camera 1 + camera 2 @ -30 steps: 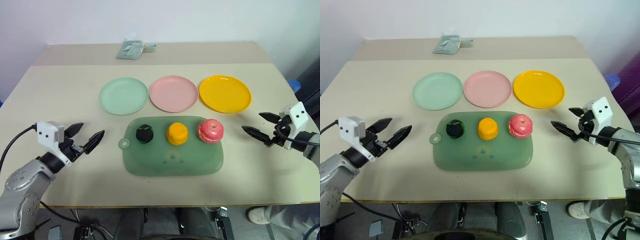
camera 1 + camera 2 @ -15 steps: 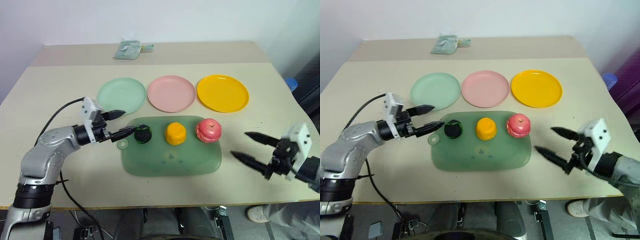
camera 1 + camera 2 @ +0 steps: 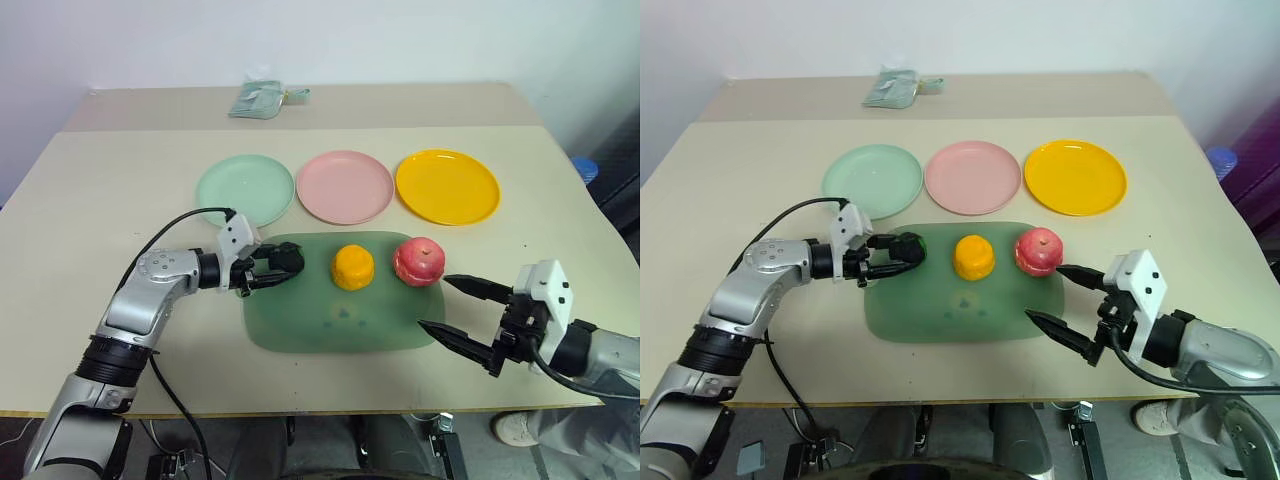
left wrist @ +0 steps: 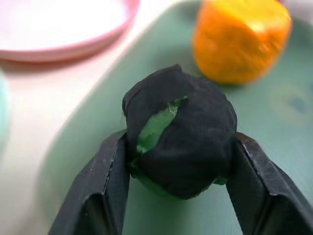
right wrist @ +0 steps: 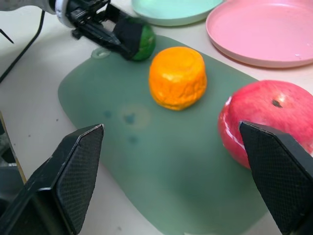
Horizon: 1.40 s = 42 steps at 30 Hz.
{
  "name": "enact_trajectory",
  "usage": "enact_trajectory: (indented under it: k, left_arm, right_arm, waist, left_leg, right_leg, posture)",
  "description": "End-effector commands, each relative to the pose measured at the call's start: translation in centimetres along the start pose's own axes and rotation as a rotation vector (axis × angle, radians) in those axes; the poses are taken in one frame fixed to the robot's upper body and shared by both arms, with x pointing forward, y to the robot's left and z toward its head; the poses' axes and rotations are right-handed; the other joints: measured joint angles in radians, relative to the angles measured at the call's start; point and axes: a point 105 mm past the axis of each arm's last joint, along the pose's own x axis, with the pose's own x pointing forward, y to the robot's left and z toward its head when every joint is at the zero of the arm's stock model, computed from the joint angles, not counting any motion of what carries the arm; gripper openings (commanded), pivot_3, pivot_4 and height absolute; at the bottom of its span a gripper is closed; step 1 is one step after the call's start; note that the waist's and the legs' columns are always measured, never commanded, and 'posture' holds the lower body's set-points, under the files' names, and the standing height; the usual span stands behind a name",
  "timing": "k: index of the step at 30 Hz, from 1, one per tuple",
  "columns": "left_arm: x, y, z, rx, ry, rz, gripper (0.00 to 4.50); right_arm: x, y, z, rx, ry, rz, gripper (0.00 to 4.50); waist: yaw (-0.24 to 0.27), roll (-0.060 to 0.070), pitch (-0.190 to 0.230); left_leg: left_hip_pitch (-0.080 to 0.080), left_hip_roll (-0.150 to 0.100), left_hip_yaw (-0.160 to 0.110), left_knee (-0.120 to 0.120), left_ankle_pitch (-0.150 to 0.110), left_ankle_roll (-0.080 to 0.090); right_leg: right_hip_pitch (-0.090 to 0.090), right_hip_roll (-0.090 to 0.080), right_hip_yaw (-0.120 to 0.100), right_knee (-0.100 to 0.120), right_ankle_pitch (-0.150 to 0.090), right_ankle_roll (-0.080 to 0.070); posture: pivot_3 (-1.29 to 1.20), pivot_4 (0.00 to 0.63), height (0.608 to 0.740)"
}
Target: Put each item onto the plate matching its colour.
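Note:
On the left end of the large green board (image 3: 340, 322) lies the dark green-black fruit (image 3: 290, 261), and my left gripper (image 3: 276, 269) is shut on it, one finger pressed against each side (image 4: 110, 186). The fruit still rests on the board. The orange-yellow fruit (image 3: 353, 267) and the pink-red apple (image 3: 418, 261) sit further right on the board. Behind the board stand the mint green plate (image 3: 245, 190), pink plate (image 3: 346, 186) and yellow plate (image 3: 447, 186), all bare. My right gripper (image 3: 433, 303) is open at the board's right edge, just in front of the apple (image 5: 264, 122) and apart from it.
A folded teal packet (image 3: 262, 98) lies at the table's far edge. A blue object (image 3: 585, 170) sits beyond the table's right side. The left arm's black cable (image 3: 175, 225) loops over the tabletop.
My left gripper slid right onto the board's end and shut on the dark fruit. The right gripper moved left to the board's right edge, staying open.

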Motion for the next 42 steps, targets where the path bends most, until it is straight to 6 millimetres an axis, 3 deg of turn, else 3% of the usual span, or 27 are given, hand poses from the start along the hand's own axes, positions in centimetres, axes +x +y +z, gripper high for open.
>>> enact_trajectory:
  k: [1,5,8,13,16,19,23,26,30,32,39,42]
  left_arm:
    - [-1.5,4.1,2.3,-0.009,-0.115,0.224,2.89]
    - [-1.8,9.8,1.6,0.009,-0.027,0.547,2.89]
    - [-1.2,12.0,0.9,-0.064,-0.001,0.641,2.89]
    - [0.4,12.4,1.8,-0.046,-0.034,0.620,4.47]
    - [-0.7,12.5,3.6,-0.019,-0.138,0.624,4.47]
    - [-3.3,12.3,4.7,0.045,-0.210,0.662,4.47]
    - [-5.8,8.7,4.3,0.129,-0.215,0.522,4.47]
    - [-6.4,3.0,2.3,0.114,-0.134,0.261,4.47]
    - [-6.3,-3.3,0.2,0.073,-0.039,0.029,4.47]
    - [-6.2,-5.5,-0.4,0.058,-0.021,-0.043,4.47]
    - [-5.4,-8.0,-0.6,0.017,-0.044,-0.096,4.47]
    - [-5.2,-8.2,-1.0,0.007,-0.051,-0.098,4.50]
  right_arm:
    - [0.4,-0.5,1.0,-0.040,-0.043,0.001,4.50]
    - [1.2,-1.2,1.5,-0.058,-0.063,0.014,4.50]
    - [1.8,-1.4,1.8,-0.064,-0.078,0.028,4.50]
    - [2.5,-2.2,2.3,-0.063,-0.096,0.011,4.50]
    - [3.3,-2.0,3.1,-0.048,-0.113,0.027,4.50]
    - [4.9,-1.9,3.5,-0.108,-0.092,0.017,4.50]
    - [7.3,-0.3,3.9,-0.152,-0.090,0.080,4.50]
    - [9.3,0.3,4.0,-0.145,-0.091,0.101,4.50]
    - [11.3,-0.5,2.4,-0.146,0.019,0.072,4.50]
    - [12.0,-1.1,1.7,-0.135,0.063,0.045,4.50]
    - [13.0,-2.3,0.2,-0.157,0.135,-0.020,4.50]
    - [13.0,-2.1,0.9,-0.168,0.105,-0.010,3.27]
  waist:
    - [0.001,0.000,0.000]
    - [0.004,-0.001,0.000]
    - [0.006,-0.002,0.000]
    - [0.000,-0.002,0.000]
    - [-0.005,-0.003,0.001]
    - [-0.008,-0.003,0.001]
    - [-0.011,-0.002,0.000]
    - [-0.006,-0.001,0.000]
    - [0.007,-0.003,0.000]
    - [0.010,-0.003,0.000]
    - [-0.001,-0.002,0.000]
    - [-0.003,-0.001,0.000]
  left_leg:
    - [0.000,0.000,0.000,0.000,0.000,0.000]
    - [0.000,-0.003,-0.003,0.002,0.000,0.000]
    - [-0.001,-0.005,-0.004,0.002,0.000,0.000]
    - [-0.003,-0.006,-0.005,0.002,0.000,0.000]
    - [-0.003,-0.005,-0.004,0.002,0.000,-0.001]
    - [-0.003,-0.002,-0.004,0.001,0.001,-0.001]
    - [-0.003,-0.001,-0.003,0.000,0.001,-0.002]
    - [-0.003,-0.001,-0.003,0.000,0.001,-0.002]
    - [-0.003,-0.002,-0.005,0.000,0.001,-0.002]
    - [-0.003,-0.002,-0.006,0.001,0.001,-0.002]
    - [-0.002,-0.002,-0.005,0.000,0.001,-0.002]
    - [-0.002,-0.002,-0.005,0.000,0.001,-0.002]
  right_leg:
    - [0.000,0.000,0.000,0.000,0.000,0.000]
    - [0.002,0.000,-0.002,0.000,0.000,0.000]
    - [0.002,-0.001,-0.003,0.000,0.000,0.001]
    - [-0.001,-0.001,-0.004,0.000,0.000,0.002]
    - [-0.002,-0.001,-0.003,0.002,0.000,0.001]
    - [-0.003,-0.001,-0.002,0.002,0.000,0.001]
    - [-0.004,-0.001,-0.002,0.002,0.000,0.001]
    - [-0.004,-0.002,-0.001,0.001,0.000,0.001]
    - [-0.002,-0.004,-0.003,0.000,0.000,0.001]
    - [0.000,-0.005,-0.003,0.000,0.000,0.001]
    - [-0.001,-0.003,-0.003,0.000,0.000,0.000]
    - [-0.001,-0.003,-0.003,0.000,0.000,0.000]
  posture:
    - [0.00,0.150,0.740]
    - [0.00,0.150,0.740]
    - [0.00,0.150,0.740]
    - [0.00,0.150,0.740]
    - [0.00,0.150,0.740]
    - [0.00,0.150,0.740]
    - [0.00,0.150,0.740]
    - [0.00,0.150,0.740]
    - [0.00,0.150,0.740]
    - [0.00,0.150,0.740]
    - [0.00,0.150,0.740]
    - [0.00,0.150,0.740]
